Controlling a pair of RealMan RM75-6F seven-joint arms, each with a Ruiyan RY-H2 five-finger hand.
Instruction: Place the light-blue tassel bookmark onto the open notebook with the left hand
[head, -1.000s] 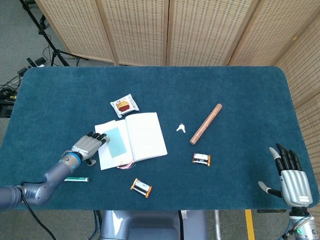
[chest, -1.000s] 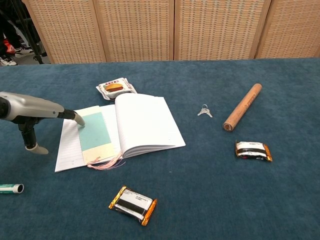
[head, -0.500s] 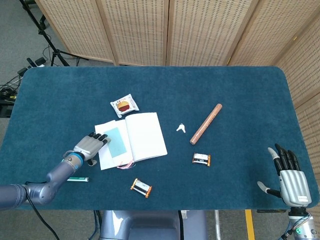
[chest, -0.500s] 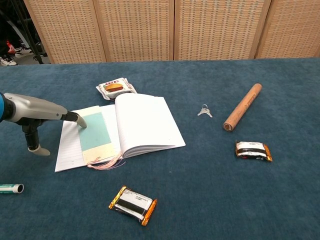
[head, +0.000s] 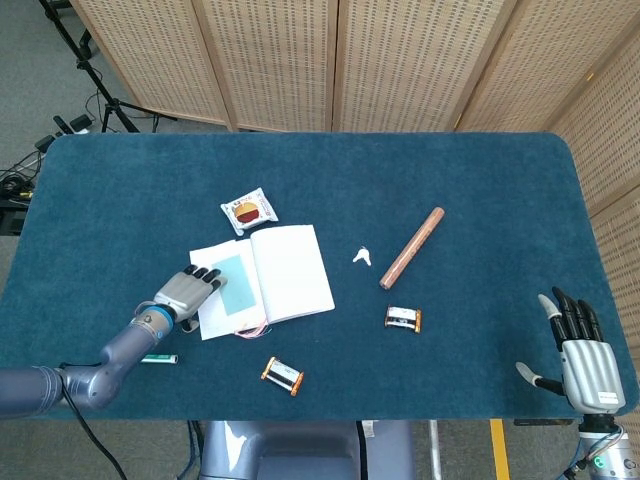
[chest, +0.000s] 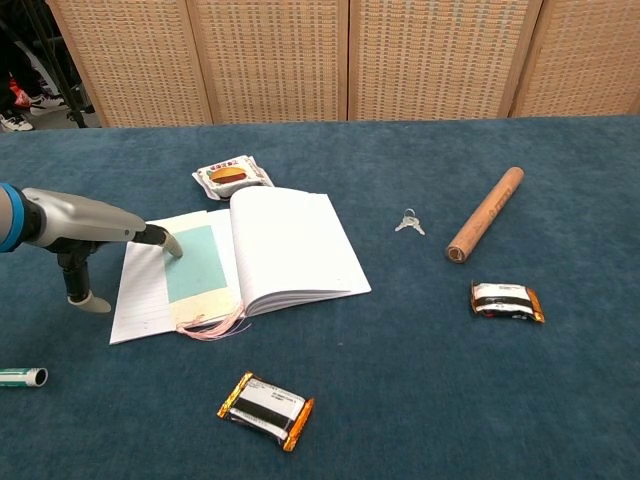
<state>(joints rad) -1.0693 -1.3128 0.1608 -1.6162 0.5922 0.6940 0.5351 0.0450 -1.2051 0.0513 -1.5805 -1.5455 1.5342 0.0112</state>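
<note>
Woven cane screens (head: 330, 60) stand behind a table (head: 480, 200) covered in deep blue cloth. The light-blue bookmark (chest: 199, 262) lies flat on the left page of the open notebook (chest: 290, 245), its pinkish tassel (chest: 212, 328) spilling off the page's near edge onto the cloth. The left hand (head: 186, 291) lies low at the notebook's 9 o'clock side, palm down, fingers (chest: 165, 240) stretched out together, the tips touching the bookmark's left edge near its top corner; it grips nothing.

Outward from the notebook: a snack packet (head: 250, 211) sits just off its corner at 11 o'clock, a small pair of keys (chest: 408, 222) at 3 o'clock, and beyond them a brown tube (head: 411, 247) lying slantwise. A black-and-orange wrapped bar (chest: 266, 408) rests at 6 o'clock, a second one (chest: 506, 301) at about 4 o'clock. A green-and-white pen (head: 154, 358) lies at 7 o'clock, beside the left forearm.

The right hand (head: 580, 350) rests well apart at the table's near right corner, fingers spread, holding nothing.
</note>
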